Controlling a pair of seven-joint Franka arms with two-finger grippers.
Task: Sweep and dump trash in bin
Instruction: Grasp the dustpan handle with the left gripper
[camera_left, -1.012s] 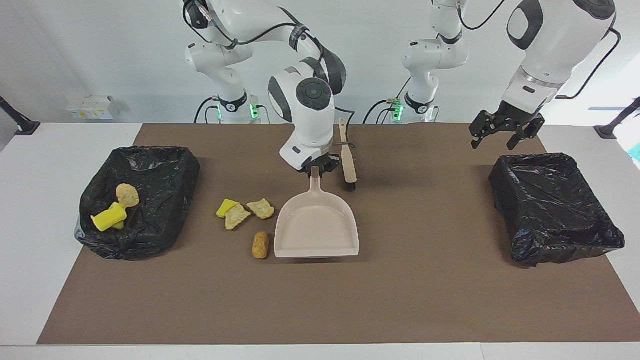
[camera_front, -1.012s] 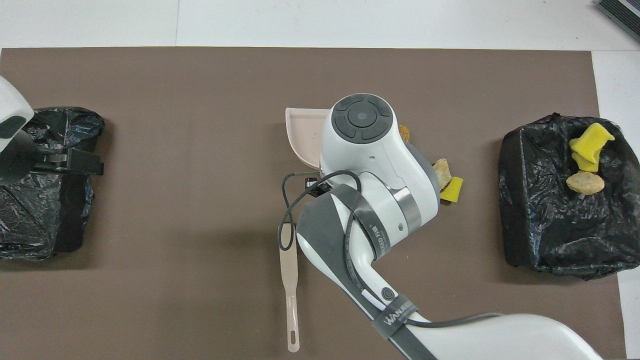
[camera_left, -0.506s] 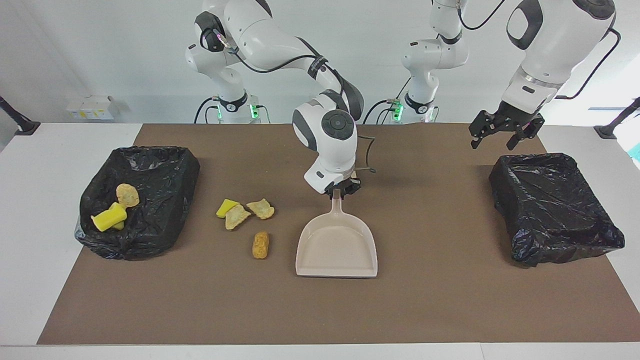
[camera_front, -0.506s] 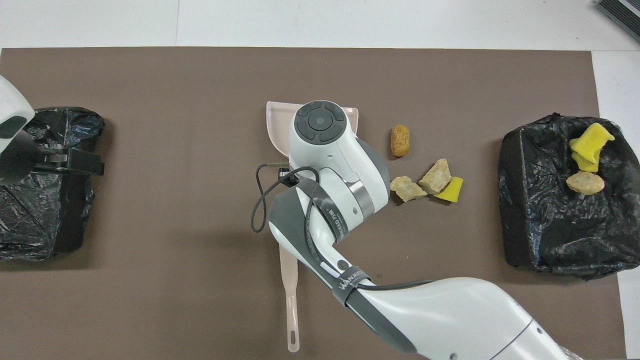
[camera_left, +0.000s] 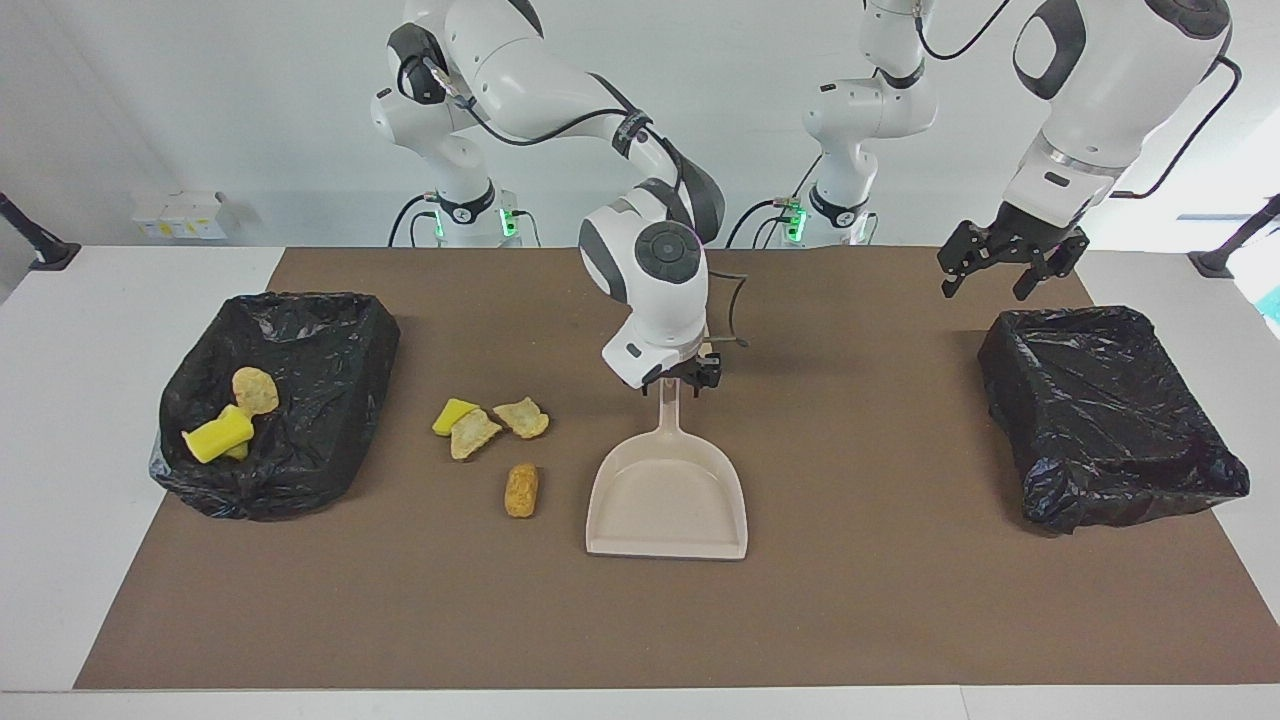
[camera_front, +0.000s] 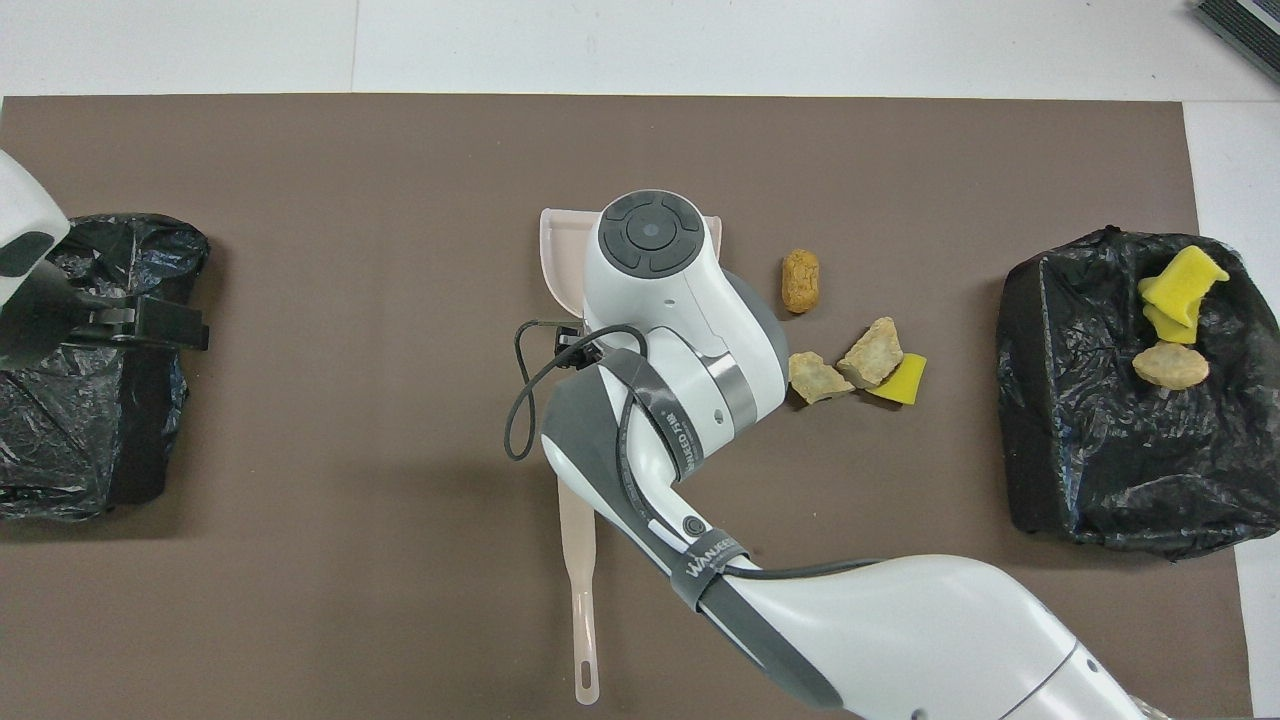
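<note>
The beige dustpan (camera_left: 668, 500) lies flat mid-mat, its handle toward the robots. My right gripper (camera_left: 683, 380) stands open at the handle's end, a finger on each side of it. Loose trash lies beside the pan toward the right arm's end: a yellow chunk (camera_left: 455, 413), two tan bits (camera_left: 472, 433) (camera_left: 522, 417) and a golden-brown piece (camera_left: 520, 490). More trash (camera_left: 218, 435) sits in the black-lined bin (camera_left: 290, 330) there. My left gripper (camera_left: 985, 268) hangs open over the mat by the other bin (camera_left: 1100, 400). In the overhead view my right wrist covers most of the dustpan (camera_front: 560, 250).
The beige brush (camera_front: 580, 590) lies on the mat nearer to the robots than the dustpan, its head hidden under my right arm. The brown mat (camera_left: 880, 600) covers the table between the two bins.
My right gripper carried the dustpan toward the left arm's end and away from the robots, clear of the loose trash, then opened off the handle. The left arm has not moved.
</note>
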